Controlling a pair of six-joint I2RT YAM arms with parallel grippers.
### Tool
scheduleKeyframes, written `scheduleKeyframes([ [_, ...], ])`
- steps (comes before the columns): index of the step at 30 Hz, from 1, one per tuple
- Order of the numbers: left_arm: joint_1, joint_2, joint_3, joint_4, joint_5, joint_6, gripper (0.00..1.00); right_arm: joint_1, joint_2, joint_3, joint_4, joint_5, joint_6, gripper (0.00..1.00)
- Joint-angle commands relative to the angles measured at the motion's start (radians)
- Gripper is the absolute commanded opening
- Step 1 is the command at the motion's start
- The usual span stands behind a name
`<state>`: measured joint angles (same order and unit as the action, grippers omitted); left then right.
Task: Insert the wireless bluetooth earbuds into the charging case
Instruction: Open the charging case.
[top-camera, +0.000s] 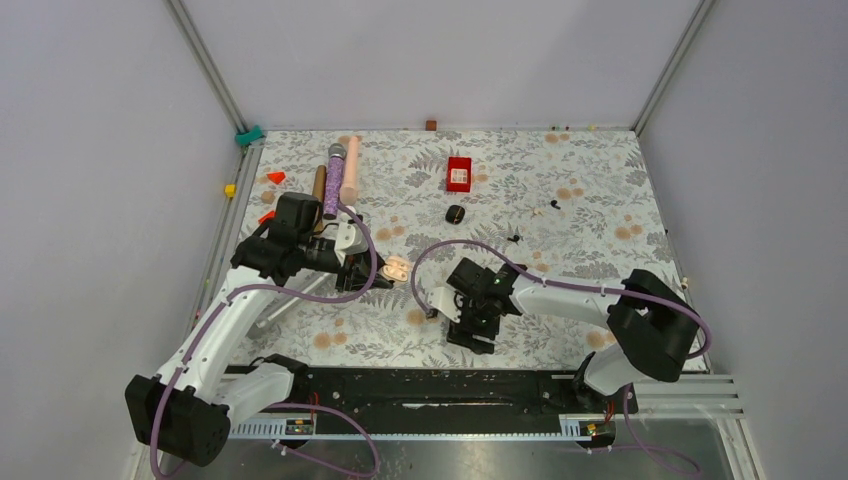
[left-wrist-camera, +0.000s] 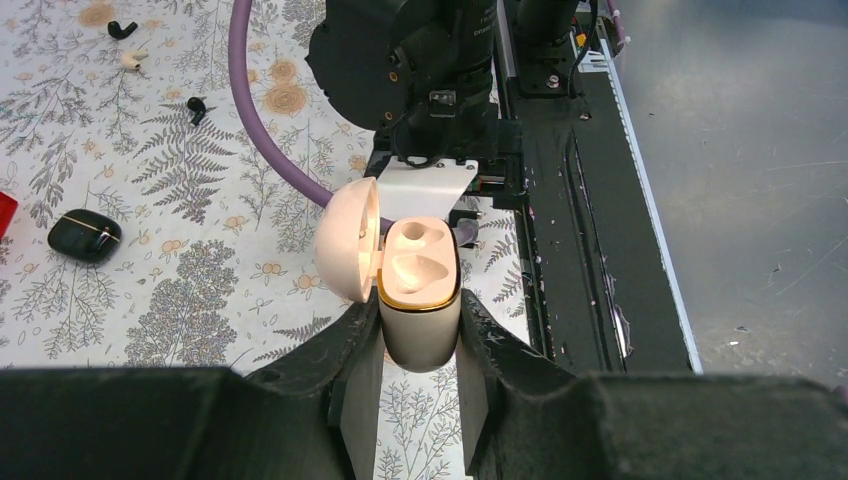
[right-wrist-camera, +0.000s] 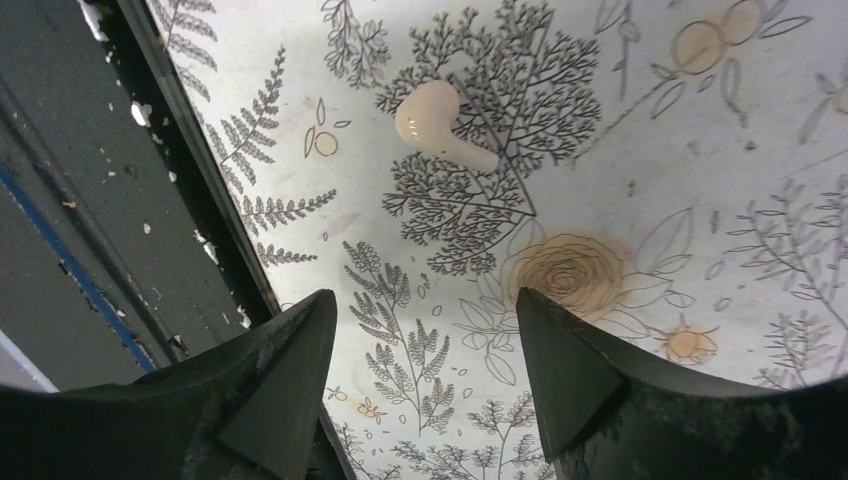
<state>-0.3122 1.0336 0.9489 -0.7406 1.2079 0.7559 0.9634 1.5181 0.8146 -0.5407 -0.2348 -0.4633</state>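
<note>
Located the whitish earbud (right-wrist-camera: 435, 118) flat on the tabletop (right-wrist-camera: 700, 200), ahead of the right gripper (right-wrist-camera: 425, 300) and roughly on its centreline, clear of both fingers. Read its long axis as running from the bulb at upper left to the stem tip at lower right in the right wrist view, oblique to the gap between the jaws (a wrist turn probably needed before closing). Found the right gripper released, with nothing between the jaws. Found the left gripper (left-wrist-camera: 420, 335) clenched on the lower body of the cream charging case (left-wrist-camera: 420, 300), with the lid swung back and both sockets vacant. Judged the right arm the nearer to this earbud. Noted two black earbuds (left-wrist-camera: 195, 108) and a second whitish earbud (left-wrist-camera: 130, 60) well apart, to the right of the black case (left-wrist-camera: 85, 235) and about level with it in the top view. Could not make out the near earbud in the top view beside the right arm, nor the cream case's base behind the left fingers.
</note>
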Motion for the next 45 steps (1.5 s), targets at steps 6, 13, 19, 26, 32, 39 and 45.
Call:
scheduleKeyframes([
  [6,0.009,-0.035,0.015,0.016,0.018,0.029,0.00,0.016,-0.062,0.104,0.013,-0.005,-0.048,0.73],
  [13,0.025,-0.065,0.008,0.017,0.023,0.033,0.00,0.019,-0.138,0.045,0.068,-0.133,-0.435,0.72],
  [19,0.047,-0.065,0.002,0.017,0.044,0.036,0.00,0.032,-0.132,0.025,0.092,-0.122,-0.563,0.73],
  [26,0.052,-0.055,-0.012,0.018,0.074,0.046,0.00,0.071,-0.162,0.014,0.138,-0.083,-0.496,0.71],
  [32,0.050,0.055,-0.009,0.017,0.134,0.036,0.00,0.067,-0.270,0.187,0.018,-0.043,-0.351,0.74],
  [39,-0.008,0.102,-0.004,0.016,0.057,0.045,0.00,-0.031,-0.328,0.398,-0.027,-0.191,-0.079,0.74],
  [45,-0.072,0.108,-0.016,0.084,-0.008,-0.017,0.00,-0.078,-0.263,0.509,0.010,-0.264,0.148,0.75],
])
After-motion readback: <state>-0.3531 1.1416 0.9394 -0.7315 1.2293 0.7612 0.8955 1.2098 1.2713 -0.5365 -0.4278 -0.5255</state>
